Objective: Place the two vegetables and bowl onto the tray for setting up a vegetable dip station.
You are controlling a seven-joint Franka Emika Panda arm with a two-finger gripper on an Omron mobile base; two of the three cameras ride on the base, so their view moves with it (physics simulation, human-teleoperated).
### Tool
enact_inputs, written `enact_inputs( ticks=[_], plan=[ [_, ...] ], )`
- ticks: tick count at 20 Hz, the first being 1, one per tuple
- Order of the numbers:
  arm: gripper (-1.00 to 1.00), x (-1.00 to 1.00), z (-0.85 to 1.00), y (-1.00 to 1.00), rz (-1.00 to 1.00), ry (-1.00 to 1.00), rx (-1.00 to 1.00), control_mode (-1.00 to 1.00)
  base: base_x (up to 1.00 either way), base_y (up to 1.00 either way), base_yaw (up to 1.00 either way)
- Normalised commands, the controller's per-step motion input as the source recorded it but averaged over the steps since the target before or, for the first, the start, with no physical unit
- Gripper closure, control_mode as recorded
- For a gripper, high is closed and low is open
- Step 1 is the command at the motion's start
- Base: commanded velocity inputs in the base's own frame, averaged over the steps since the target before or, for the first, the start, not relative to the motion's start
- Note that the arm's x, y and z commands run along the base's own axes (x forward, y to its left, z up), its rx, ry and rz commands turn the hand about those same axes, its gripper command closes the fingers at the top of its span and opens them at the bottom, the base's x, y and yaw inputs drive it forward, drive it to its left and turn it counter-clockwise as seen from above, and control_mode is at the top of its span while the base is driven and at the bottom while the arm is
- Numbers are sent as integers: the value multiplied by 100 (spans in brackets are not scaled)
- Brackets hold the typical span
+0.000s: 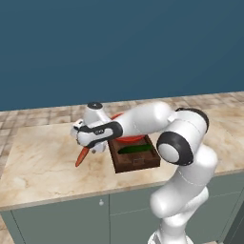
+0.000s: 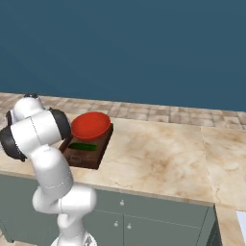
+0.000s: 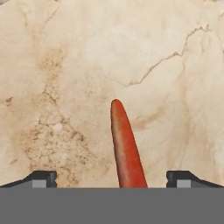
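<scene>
The small tapered orange-red carrot (image 3: 125,148) is smooth and matte, rounded at its narrow tip, and lies flat on the beige marbled stone surface (image 3: 65,65), whose veins run brown and grey. In the hand view it runs lengthwise up from the bottom edge, midway between the two dark fingertips (image 3: 41,178) of the end effector (image 3: 112,179), which stand wide apart at either side, released and touching nothing (the carrot's thicker end is cut off by the lower edge).

The left base view shows the same carrot (image 1: 82,156) poking out from under the white hand, just beside the dark brown rectangular wooden tray (image 1: 125,163) with its raised rim. In that tray the slim dark green cucumber (image 1: 135,149) lies along the floor, and the glossy red round bowl (image 1: 129,139) sits at the far end, largely hidden there by the forearm.

The right base view gives the bowl (image 2: 90,125) whole, wide and shallow, resting over the tray's (image 2: 86,158) far part, the cucumber (image 2: 82,146) in front of it.
</scene>
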Motion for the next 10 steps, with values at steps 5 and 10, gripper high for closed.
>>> enact_inputs(
  ticks=[5,10],
  plan=[
    [-100,21,-29,0,2,0,-5,-100,0,0,0],
    [-100,33,-19,0,0,0,-5,-100,0,0,0]
  ],
)
